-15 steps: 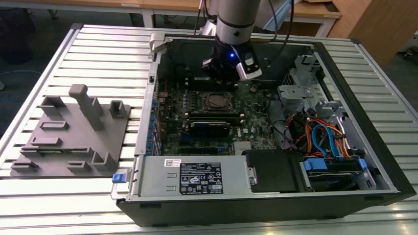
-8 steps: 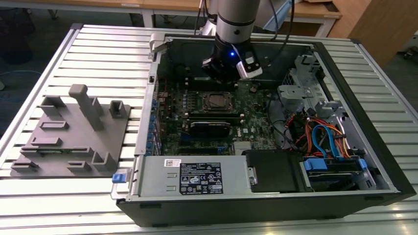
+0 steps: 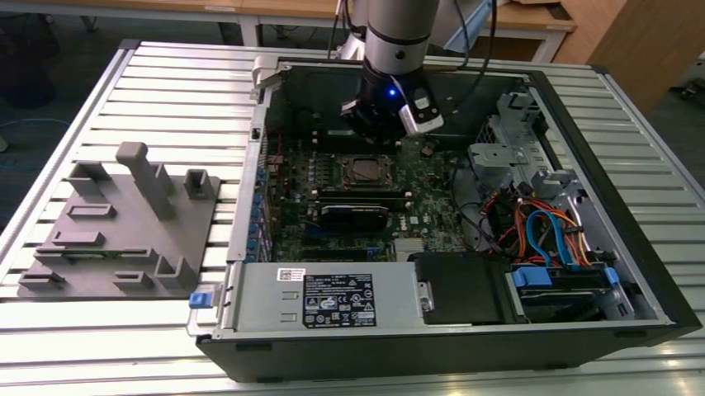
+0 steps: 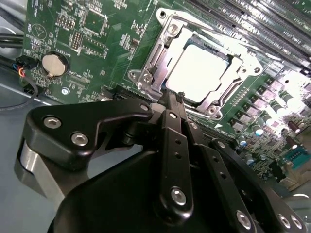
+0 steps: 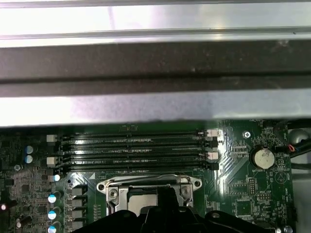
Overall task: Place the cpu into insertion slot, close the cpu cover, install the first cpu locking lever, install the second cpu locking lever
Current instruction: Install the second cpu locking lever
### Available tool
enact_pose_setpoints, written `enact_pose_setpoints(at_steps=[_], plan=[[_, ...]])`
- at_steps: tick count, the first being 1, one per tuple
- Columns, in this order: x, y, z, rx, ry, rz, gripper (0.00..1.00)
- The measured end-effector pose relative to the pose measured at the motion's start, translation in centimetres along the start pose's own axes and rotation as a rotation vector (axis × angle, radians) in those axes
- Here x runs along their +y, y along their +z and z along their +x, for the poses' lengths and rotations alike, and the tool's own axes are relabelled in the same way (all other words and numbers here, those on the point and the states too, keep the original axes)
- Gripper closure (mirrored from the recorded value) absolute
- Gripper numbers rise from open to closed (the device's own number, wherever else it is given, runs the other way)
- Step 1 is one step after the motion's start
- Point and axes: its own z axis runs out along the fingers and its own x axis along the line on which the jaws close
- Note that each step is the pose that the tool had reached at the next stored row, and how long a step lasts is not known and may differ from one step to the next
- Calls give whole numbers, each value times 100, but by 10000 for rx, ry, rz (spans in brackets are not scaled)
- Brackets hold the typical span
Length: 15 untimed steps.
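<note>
CPU is seen seated in the insertion slot on the green motherboard, its pale metal top showing through the square window of the cpu cover, which is laid down flat over it. In the second wrist view the gripper is held just at the near edge of the socket frame, its two black fingers drawn together to a narrow tip with nothing gripped between them.

In the exterior view the gripper is seen lowered into the open computer case, just behind the socket, with a blue light lit on the wrist. The socket is flanked by long black memory slots, seen in the first wrist view between it and the case wall. A round coin battery is set on the board well apart from the socket, with a small wired connector beside it. A black card is mounted across the board on the near side of the socket. A grey labelled power-supply box is fitted along the front edge of the case, and a tangle of blue, orange and red cables is crowded toward the exterior view's right. On the slatted counter, at the exterior view's left, a grey fixture block with upright pegs is set well apart from the case.
</note>
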Motion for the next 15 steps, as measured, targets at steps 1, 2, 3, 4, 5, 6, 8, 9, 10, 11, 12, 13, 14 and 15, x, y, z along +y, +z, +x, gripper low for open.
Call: enact_pose_setpoints(at_steps=[1,2,3,4,5,6,8,9,10,11,12,13,14,15], plan=[[-11,-1,0,0,0,2,90],[-20,-2,-1,0,0,3,90],[-29,-2,-1,0,0,4,90],[-39,-3,-2,0,-1,5,90],[-46,-4,-2,0,0,7,90],[-50,-4,-3,0,0,10,90],[-57,-4,-3,-1,1,15,90],[-59,-4,-3,-1,0,19,90],[-60,-4,-3,-2,0,24,90],[-65,-6,-4,-1,-1,27,90],[-71,-6,-4,0,-5,28,90],[-74,-6,-4,-1,-12,27,90],[-78,-6,-4,0,-17,28,90],[-81,-6,-4,-1,-20,33,90]])
